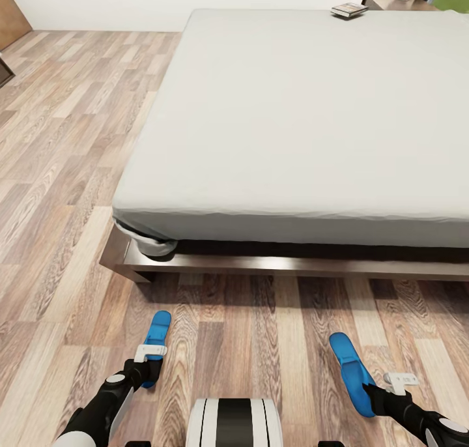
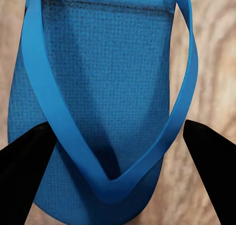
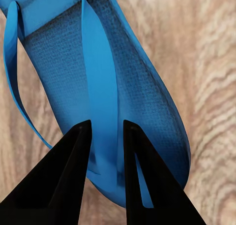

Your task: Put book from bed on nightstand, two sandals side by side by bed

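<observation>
Blue on both sides of the head view: left sandal point(image 1: 156, 338) at the left gripper point(image 1: 147, 363), right sandal point(image 1: 350, 371) at the right gripper point(image 1: 380, 395), both over wood-plank floor point(image 1: 260, 343) just short of the bed point(image 1: 306, 115). Well apart from each other, not yet side by side. Far up the mattress, near the nightstand point(image 1: 391, 2), the book point(image 1: 348, 10), untouched.

Left wrist view: dark fingers point(image 2: 24, 171) spread wide either side of the sandal's point(image 2: 98, 87) sole, strap between them. Contact with the edges impossible to confirm, so closed or not cannot be told. Risk here: no real hold on a wide flat sole, and a slip or skid across the floor on any sideways pull.

Right wrist view: fingers point(image 3: 69, 171) pinched close on a single strap of the sandal point(image 3: 142, 102), sole tilted and hanging off to one side. Risk here, as a judgement: thin flexible strap, so swinging, twisting or sliding out of the pinch, and a landing upside down or askew beside its mate.
</observation>
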{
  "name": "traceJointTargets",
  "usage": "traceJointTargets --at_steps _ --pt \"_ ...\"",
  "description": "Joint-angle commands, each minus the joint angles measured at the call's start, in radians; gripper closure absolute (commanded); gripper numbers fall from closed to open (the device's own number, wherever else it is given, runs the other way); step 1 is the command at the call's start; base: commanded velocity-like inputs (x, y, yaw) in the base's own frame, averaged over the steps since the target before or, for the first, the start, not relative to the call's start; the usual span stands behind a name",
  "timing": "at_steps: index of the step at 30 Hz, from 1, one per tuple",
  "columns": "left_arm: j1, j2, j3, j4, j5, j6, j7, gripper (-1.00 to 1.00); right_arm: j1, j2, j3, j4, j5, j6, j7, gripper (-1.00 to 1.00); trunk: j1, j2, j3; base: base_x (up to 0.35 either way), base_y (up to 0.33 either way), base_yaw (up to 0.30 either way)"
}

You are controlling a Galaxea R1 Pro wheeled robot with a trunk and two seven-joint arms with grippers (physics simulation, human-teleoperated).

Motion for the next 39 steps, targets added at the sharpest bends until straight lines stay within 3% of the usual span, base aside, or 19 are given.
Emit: traceJointTargets --at_steps 1,5,10,13,35,39 --pt "0.0 -0.001 0.008 -0.002 -0.011 0.005 -0.009 1.0 0.0 0.0 -0.003 -0.001 -0.005 0.009 0.008 1.0 0.0 0.0 -0.001 0.0 0.0 0.0" --pt "0.0 -0.001 0.008 -0.002 -0.011 0.004 -0.009 1.0 0.0 0.0 -0.003 -0.001 -0.005 0.009 0.008 1.0 0.0 0.0 -0.001 0.086 0.0 0.0" --pt "0.0 -0.001 0.009 -0.001 -0.01 -0.084 -0.009 1.0 0.0 0.0 -0.003 -0.002 -0.005 0.009 0.008 1.0 0.0 0.0 -0.001 0.017 0.0 0.0" --pt "0.0 -0.001 0.009 -0.001 -0.009 -0.097 -0.009 1.0 0.0 0.0 -0.003 -0.002 -0.005 0.009 0.008 1.0 0.0 0.0 -0.001 0.002 0.0 0.0" --pt "0.0 -0.001 0.008 0.004 -0.01 -0.101 -0.009 1.0 0.0 0.0 -0.003 -0.001 -0.005 0.009 0.008 1.0 0.001 -0.001 -0.012 0.0 0.0 0.0" --pt "0.0 -0.001 0.008 0.004 -0.01 -0.101 -0.009 1.0 0.0 0.0 -0.003 -0.001 -0.005 0.009 0.008 1.0 0.003 -0.002 -0.024 0.0 0.0 0.0"
